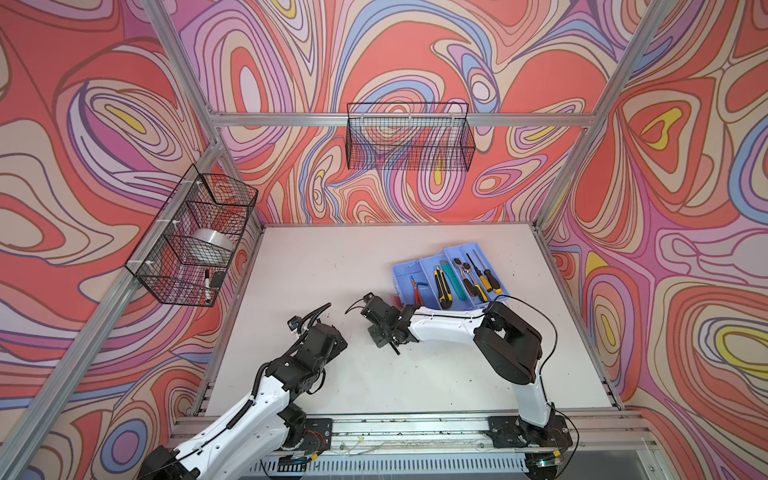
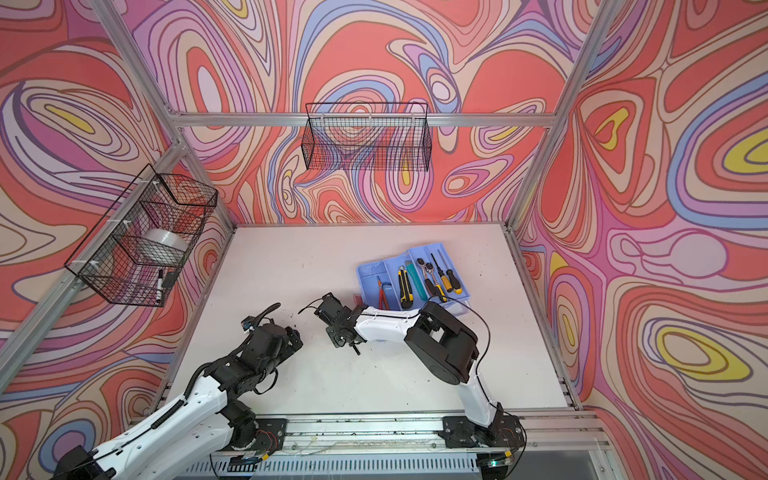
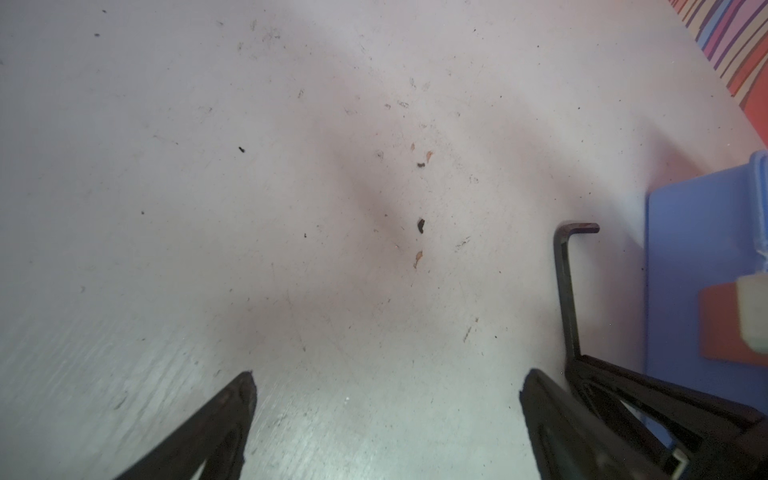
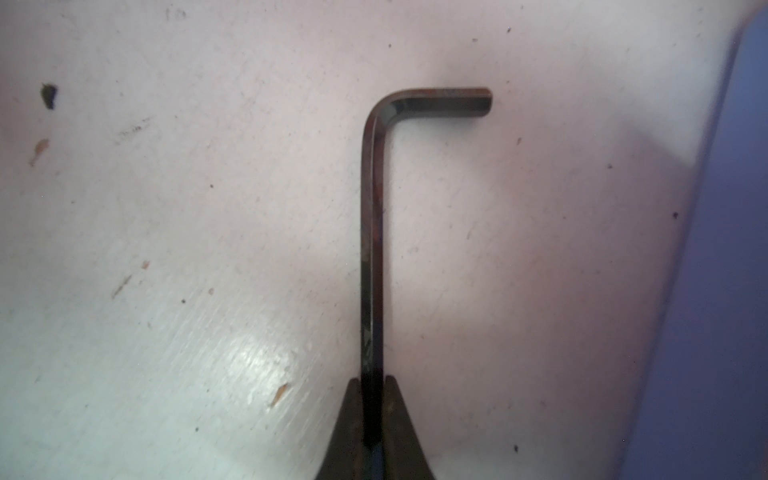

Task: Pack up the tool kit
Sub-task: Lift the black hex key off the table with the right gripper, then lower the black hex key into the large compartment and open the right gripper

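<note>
The tool kit shows as a blue divided tray (image 1: pixel 446 276) (image 2: pixel 411 276) at the right of the white table, holding pliers, a utility knife, a wrench and screwdrivers. Its lid is out of view. My right gripper (image 4: pixel 372 380) is shut on the long leg of a black L-shaped hex key (image 4: pixel 374 208), held just above the table left of the tray. In a top view this gripper (image 1: pixel 390 338) hangs near the tray's front left corner. My left gripper (image 3: pixel 386 376) is open and empty over bare table. From it I see the hex key (image 3: pixel 565 282) and the tray's side (image 3: pixel 698 249).
A black wire basket (image 1: pixel 191 237) on the left frame holds a roll of clear tape (image 1: pixel 210 245) and a marker (image 1: pixel 206 284). Another wire basket (image 1: pixel 409 137) hangs on the back rail. Small crumbs of debris (image 3: pixel 420 225) dot the table. Aluminium posts edge the table.
</note>
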Robot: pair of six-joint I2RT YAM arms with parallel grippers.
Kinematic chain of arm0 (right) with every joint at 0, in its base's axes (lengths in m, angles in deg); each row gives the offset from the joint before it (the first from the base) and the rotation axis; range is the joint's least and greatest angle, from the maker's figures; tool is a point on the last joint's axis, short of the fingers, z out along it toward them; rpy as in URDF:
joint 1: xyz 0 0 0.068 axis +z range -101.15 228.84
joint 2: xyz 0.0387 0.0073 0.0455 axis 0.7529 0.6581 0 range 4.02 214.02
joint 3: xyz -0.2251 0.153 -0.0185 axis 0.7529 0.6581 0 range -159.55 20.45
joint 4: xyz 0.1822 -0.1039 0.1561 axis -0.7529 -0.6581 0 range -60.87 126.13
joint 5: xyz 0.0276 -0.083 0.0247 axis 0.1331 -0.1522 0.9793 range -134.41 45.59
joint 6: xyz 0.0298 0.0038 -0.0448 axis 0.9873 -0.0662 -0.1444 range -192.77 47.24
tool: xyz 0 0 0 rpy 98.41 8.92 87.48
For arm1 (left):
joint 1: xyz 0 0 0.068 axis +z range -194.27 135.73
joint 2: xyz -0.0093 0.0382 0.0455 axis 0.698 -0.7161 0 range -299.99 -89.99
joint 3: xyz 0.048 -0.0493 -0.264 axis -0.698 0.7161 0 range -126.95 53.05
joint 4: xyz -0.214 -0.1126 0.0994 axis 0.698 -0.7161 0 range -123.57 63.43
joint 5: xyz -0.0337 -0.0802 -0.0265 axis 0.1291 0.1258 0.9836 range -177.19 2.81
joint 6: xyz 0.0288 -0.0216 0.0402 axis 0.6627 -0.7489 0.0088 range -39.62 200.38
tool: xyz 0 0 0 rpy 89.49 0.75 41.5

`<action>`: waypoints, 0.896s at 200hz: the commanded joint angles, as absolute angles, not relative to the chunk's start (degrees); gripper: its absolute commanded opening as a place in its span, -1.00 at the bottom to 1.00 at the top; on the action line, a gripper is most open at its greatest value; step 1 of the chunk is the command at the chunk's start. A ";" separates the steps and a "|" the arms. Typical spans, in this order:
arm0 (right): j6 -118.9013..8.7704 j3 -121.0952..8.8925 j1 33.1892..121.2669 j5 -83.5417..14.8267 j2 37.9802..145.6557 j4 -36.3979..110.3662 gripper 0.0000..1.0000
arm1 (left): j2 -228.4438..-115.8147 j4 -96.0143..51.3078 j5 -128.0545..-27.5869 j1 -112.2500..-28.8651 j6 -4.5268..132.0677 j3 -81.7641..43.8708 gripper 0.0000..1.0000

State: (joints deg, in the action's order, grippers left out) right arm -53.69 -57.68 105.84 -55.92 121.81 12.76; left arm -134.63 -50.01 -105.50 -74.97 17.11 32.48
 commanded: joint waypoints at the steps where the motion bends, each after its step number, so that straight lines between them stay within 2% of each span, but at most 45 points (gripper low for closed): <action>1: -52.25 -54.36 105.88 -53.91 122.27 9.49 -1.00 | -134.02 -51.87 -107.02 -74.68 16.59 32.45 1.00; 179: -54.58 -57.72 103.46 -61.08 103.57 8.40 -1.00 | -133.57 -51.72 -106.27 -74.68 16.04 32.72 1.00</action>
